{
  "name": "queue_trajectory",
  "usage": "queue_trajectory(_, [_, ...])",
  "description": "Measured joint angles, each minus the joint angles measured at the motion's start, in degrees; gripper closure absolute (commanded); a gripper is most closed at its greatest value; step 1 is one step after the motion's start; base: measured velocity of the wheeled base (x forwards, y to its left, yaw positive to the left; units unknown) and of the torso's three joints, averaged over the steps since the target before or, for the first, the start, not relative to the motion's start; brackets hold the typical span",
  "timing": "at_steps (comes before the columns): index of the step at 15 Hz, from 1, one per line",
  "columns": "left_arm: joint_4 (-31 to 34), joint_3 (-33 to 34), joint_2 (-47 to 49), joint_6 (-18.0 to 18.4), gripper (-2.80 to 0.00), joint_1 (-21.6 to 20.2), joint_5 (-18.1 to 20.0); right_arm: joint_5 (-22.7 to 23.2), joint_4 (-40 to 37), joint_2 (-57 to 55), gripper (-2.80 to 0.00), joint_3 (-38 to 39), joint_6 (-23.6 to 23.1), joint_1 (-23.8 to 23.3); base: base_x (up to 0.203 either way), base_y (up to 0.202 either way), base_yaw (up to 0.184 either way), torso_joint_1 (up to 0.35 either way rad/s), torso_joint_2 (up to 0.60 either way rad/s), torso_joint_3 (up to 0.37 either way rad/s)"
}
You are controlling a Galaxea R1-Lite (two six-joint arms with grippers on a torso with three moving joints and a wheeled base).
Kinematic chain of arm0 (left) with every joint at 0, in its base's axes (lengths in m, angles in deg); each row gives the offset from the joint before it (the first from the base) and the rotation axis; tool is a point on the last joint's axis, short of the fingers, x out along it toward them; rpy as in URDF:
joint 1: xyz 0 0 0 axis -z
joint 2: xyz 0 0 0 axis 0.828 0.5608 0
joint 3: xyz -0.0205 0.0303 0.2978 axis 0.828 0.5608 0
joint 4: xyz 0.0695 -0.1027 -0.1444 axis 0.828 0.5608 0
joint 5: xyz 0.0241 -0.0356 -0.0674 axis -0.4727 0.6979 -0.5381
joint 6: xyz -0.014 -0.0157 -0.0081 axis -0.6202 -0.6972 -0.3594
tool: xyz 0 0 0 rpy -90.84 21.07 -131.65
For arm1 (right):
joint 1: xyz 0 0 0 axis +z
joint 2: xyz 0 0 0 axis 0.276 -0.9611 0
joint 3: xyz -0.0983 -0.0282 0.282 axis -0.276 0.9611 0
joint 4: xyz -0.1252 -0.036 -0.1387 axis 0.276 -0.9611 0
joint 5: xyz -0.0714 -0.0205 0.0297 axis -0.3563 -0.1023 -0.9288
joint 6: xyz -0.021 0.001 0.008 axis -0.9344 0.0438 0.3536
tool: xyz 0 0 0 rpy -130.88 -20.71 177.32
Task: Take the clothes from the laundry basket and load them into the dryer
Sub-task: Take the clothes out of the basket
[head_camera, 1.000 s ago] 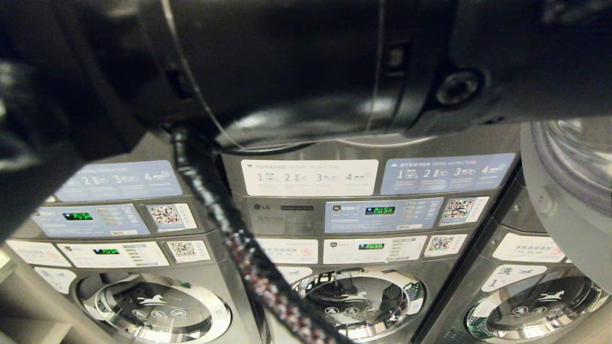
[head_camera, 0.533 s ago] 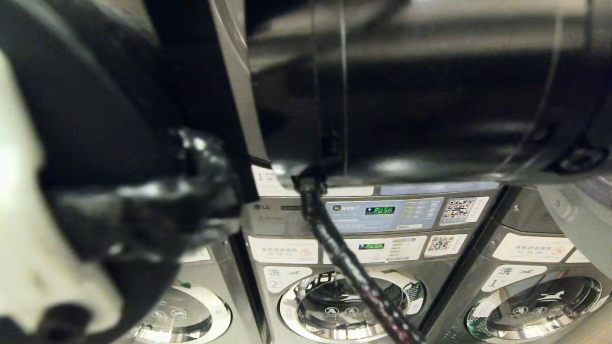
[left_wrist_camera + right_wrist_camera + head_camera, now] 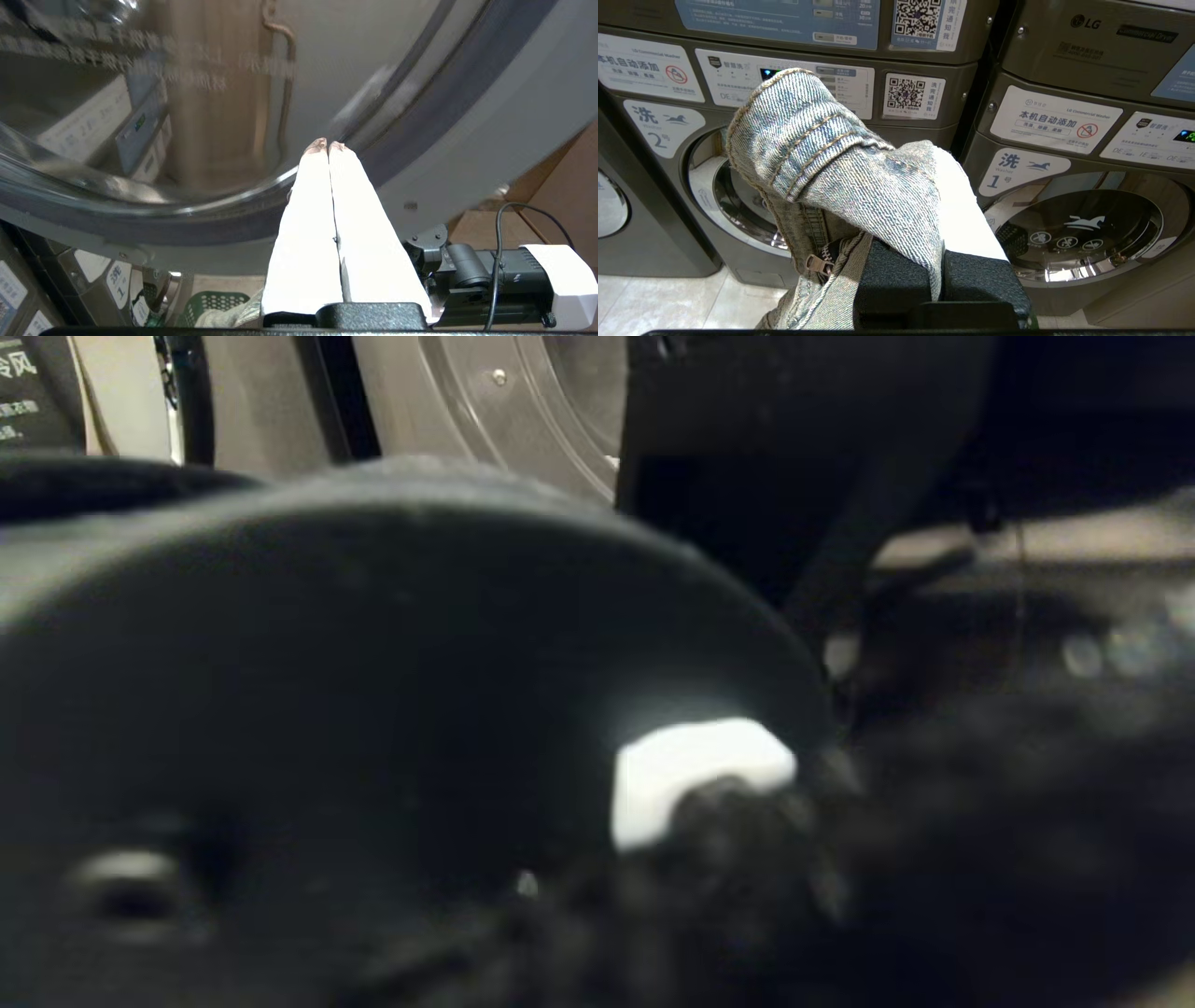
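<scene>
Dryer door overhead, laundry basket far below it.
Left gripper, empty, fingers pressed together, tips at the door's glass rim; it is the nearer arm to the door. Right gripper, low before the washers beneath that door, is clamped on denim garment, draped over its fingers.

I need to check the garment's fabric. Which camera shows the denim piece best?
The right wrist view: the faded blue denim garment drapes over the right gripper, seams and zipper clear. The head view shows none of it, the left wrist view only a small part.
</scene>
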Motion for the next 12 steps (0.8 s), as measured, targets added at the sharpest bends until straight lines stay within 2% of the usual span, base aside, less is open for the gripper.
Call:
queue_trajectory(7, [-3.3,-0.2,4.0,0.4,0.00,2.4,-0.4,-0.1,0.6,0.0,0.00,0.2,0.0,0.0,0.000,0.000,0.000,0.000,0.00,0.000])
queue_trajectory(9, [-3.3,-0.2,4.5,0.3,0.00,2.1,-3.9,-0.3,0.6,0.0,0.00,0.2,0.0,0.0,0.000,0.000,0.000,0.000,0.00,0.000])
queue_trajectory(11, [-3.4,0.0,4.7,-0.1,0.00,-0.1,-9.7,-0.3,0.6,0.0,0.00,0.2,-0.1,0.0,0.000,0.000,0.000,0.000,0.00,0.000])
queue_trajectory(12, [-3.4,0.1,4.7,-0.2,0.00,-1.5,-11.3,-0.3,0.6,0.0,0.00,0.2,-0.2,0.0,0.000,0.000,0.000,0.000,0.00,0.000])
